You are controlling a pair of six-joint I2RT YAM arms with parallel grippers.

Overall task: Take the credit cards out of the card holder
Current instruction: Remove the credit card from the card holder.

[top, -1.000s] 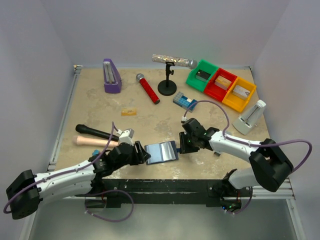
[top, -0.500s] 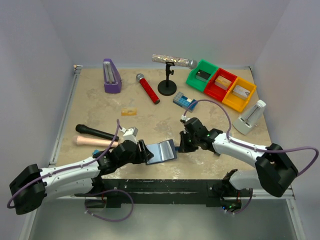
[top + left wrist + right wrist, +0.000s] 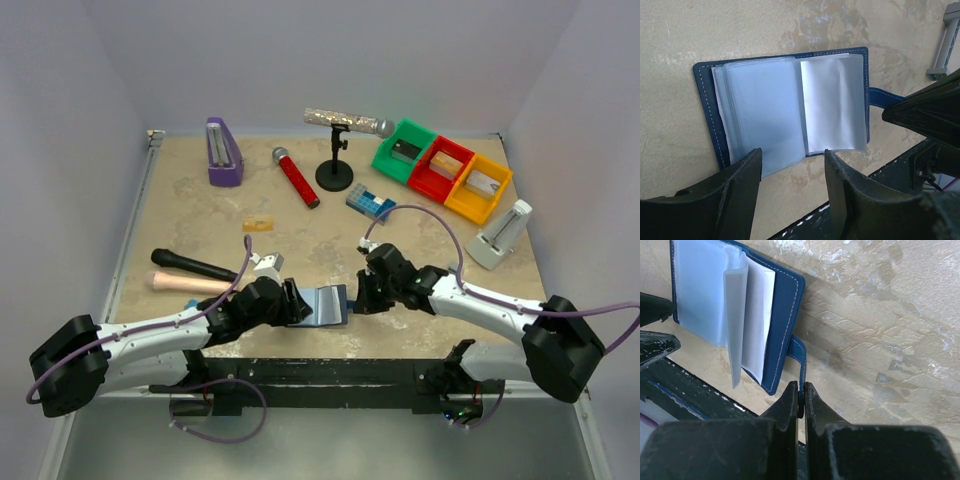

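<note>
Your right end effector [image 3: 801,390] is pinched shut on the closure tab [image 3: 799,352] of the card holder [image 3: 786,300]. Over the last second it has drawn in toward the left arm, tab in tow. The holder now lies open on the tabletop [image 3: 200,215] near the front edge, between the two arms. Your left end effector [image 3: 792,152] has come forward to meet it: its fingers stand spread, gripping nothing, straddling the near edge of the clear sleeves [image 3: 765,110]. With the tab pinned, you seem set to work the sleeves with the left. Whether cards are left inside I cannot tell (the right-hand sleeve looks silvery, which may be a card). A small gold card [image 3: 258,224] lies well apart, farther back on the tabletop, so probably one is already out.
</note>
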